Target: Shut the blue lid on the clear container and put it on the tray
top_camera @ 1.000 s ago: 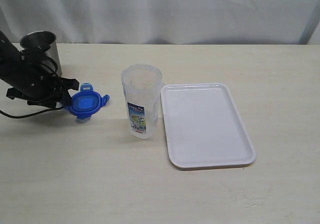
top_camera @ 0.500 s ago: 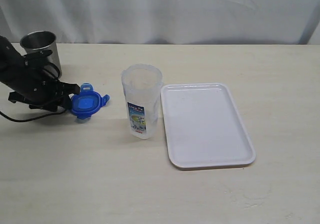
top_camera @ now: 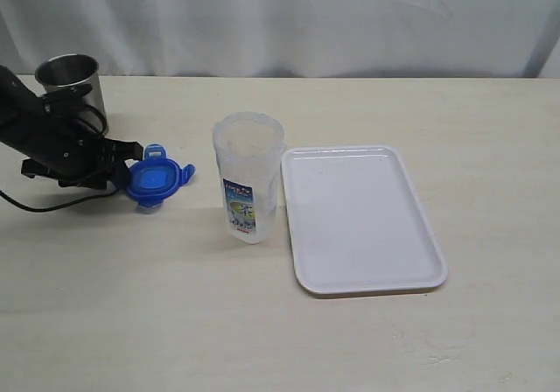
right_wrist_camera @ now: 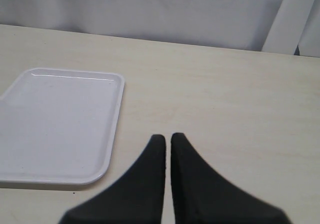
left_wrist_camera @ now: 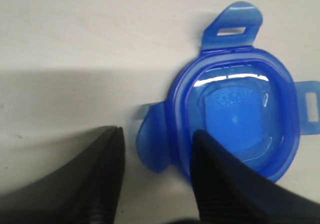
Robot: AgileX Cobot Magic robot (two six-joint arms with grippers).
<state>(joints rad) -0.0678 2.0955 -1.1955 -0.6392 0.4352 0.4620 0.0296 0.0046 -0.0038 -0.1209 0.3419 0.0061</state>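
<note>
The blue lid (top_camera: 158,179) (left_wrist_camera: 239,116) lies flat on the table, left of the clear container (top_camera: 248,178), which stands upright and open beside the white tray (top_camera: 360,217) (right_wrist_camera: 57,124). My left gripper (top_camera: 129,170) (left_wrist_camera: 157,134) is low at the lid's left side and open. One of the lid's flaps (left_wrist_camera: 151,149) sits between its fingers. One finger (left_wrist_camera: 210,159) overlaps the lid's rim, and the other stands clear of the flap. My right gripper (right_wrist_camera: 167,136) is shut on nothing above bare table beside the tray; it is outside the exterior view.
A steel cup (top_camera: 72,81) stands at the back left, just behind my left arm (top_camera: 44,138). A black cable (top_camera: 35,204) trails from that arm over the table. A white curtain hangs behind the table.
My left arm has shifted slightly, and the blue lid has slid a little to the right, toward the container. The container and tray have not moved.
</note>
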